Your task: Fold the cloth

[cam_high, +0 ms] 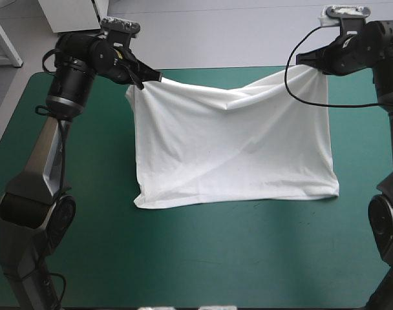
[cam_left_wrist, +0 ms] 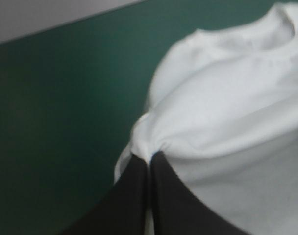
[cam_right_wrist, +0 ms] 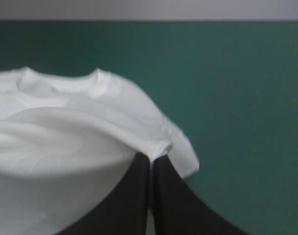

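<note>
The white T-shirt [cam_high: 232,148] hangs stretched between both grippers over the far half of the table, its lower part resting on the teal-green cover. My left gripper [cam_high: 151,77] is shut on the T-shirt's far left corner. My right gripper [cam_high: 308,64] is shut on the far right corner. The held top edge sags in the middle. In the left wrist view the black fingers [cam_left_wrist: 129,196] meet on bunched white cloth [cam_left_wrist: 227,112], and the collar shows beyond. In the right wrist view the fingers [cam_right_wrist: 173,200] pinch the T-shirt [cam_right_wrist: 65,142] the same way.
Bare teal-green cover [cam_high: 203,258] stretches from the T-shirt's near edge to the table's front edge. There is also open cover to the left [cam_high: 93,161] and a narrow strip to the right [cam_high: 355,161]. The table's far edge [cam_high: 209,68] runs just behind the held cloth.
</note>
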